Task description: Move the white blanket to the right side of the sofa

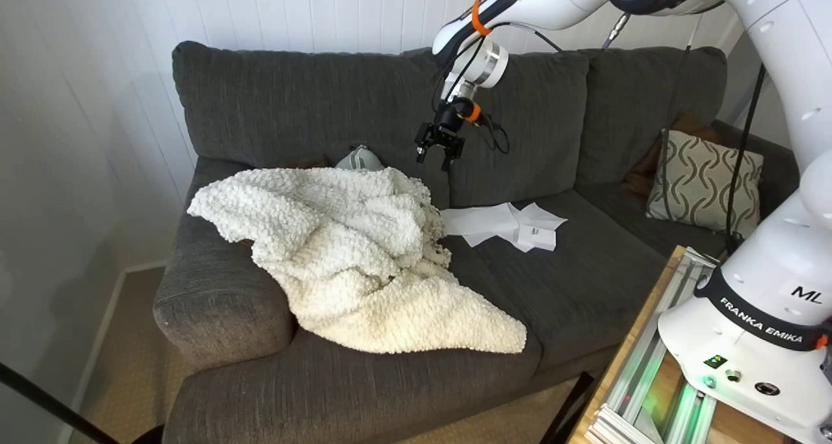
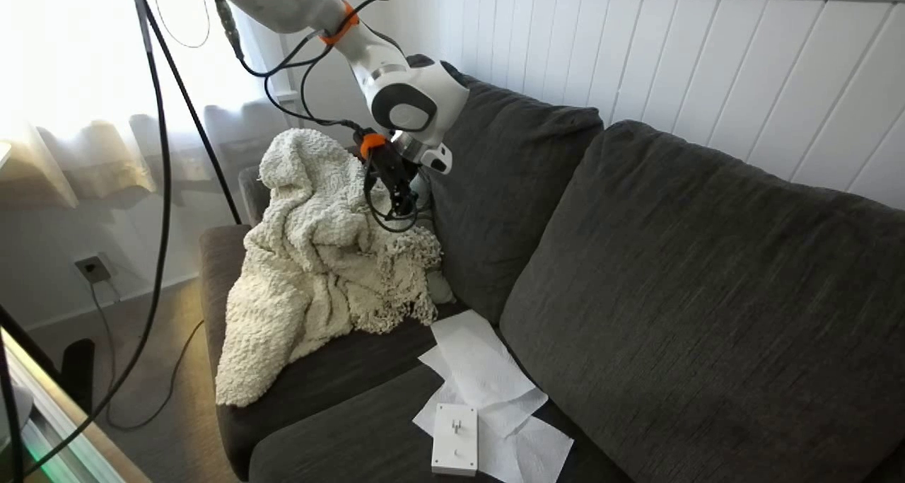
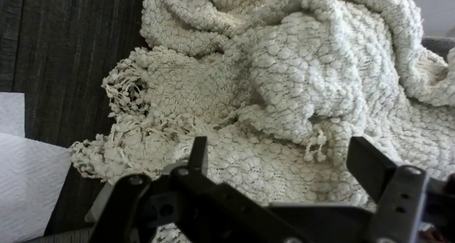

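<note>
The white blanket lies rumpled over one end of the dark grey sofa, across its arm and seat. It also shows in an exterior view, with its fringe toward the back cushions of the sofa. My gripper hangs in front of the back cushions, near the blanket's back edge; it also shows in an exterior view. In the wrist view, my gripper has its fingers wide apart with nothing held. The blanket spreads below and beyond the fingers.
Thin white sheets lie on the seat beside the blanket, with a small white plate on them. A light grey object pokes out behind the blanket. A patterned pillow sits at the far end. A wooden table carries the arm's base.
</note>
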